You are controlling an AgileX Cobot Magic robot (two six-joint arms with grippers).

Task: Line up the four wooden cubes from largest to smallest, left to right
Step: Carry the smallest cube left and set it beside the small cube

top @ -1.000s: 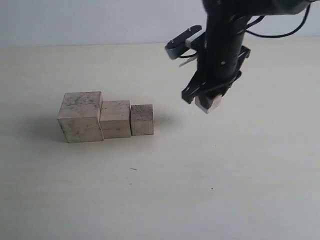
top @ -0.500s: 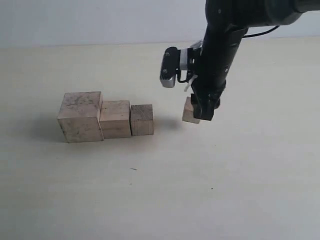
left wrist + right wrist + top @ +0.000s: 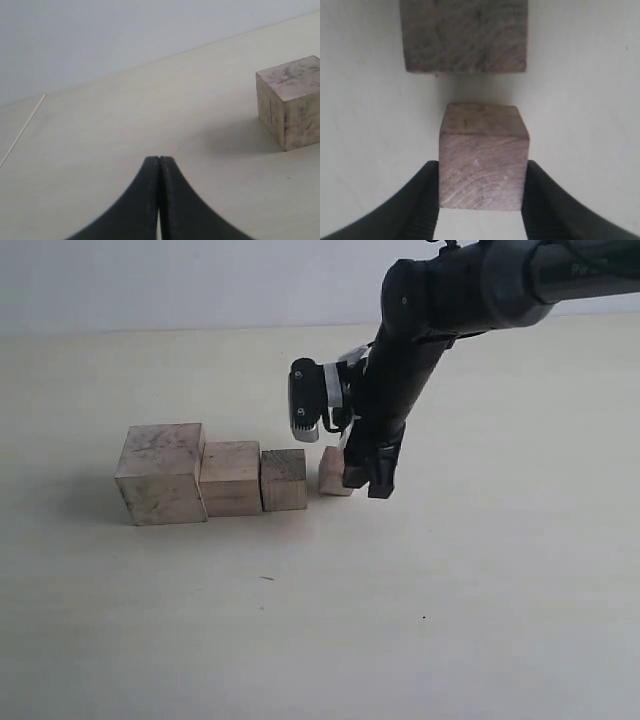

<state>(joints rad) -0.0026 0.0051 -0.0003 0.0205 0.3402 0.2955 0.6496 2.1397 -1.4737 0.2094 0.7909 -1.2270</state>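
**Last cube going in at the right end of the row**

The right gripper is clamped on the smallest cube, with one finger pad flat on each of two opposite side faces. The wrist view shows the block sitting square between them, not twisted. The cube hangs very low, at or just off the table, and I cannot tell which. It is at 3 o'clock of the third cube, just beside it with a narrow gap showing between the two faces.

Beyond that, toward 9 o'clock, the second cube touches the third, and the largest cube, with its mottled faces, touches the second. These three already stand in order.

The left gripper has its jaws pressed together on nothing. It sits well apart from the row, with only the largest cube in its view.

The step in hand looks like the final placement. To do it well:
- Ease the block toward 9 o'clock only as far as the gap allows, since a harder push would likely shove the light third cube out of line
- Keep its faces parallel with its neighbour's
- Seat it flat before letting go
- Part the jaws fully, then rise straight up so neither pad drags a corner
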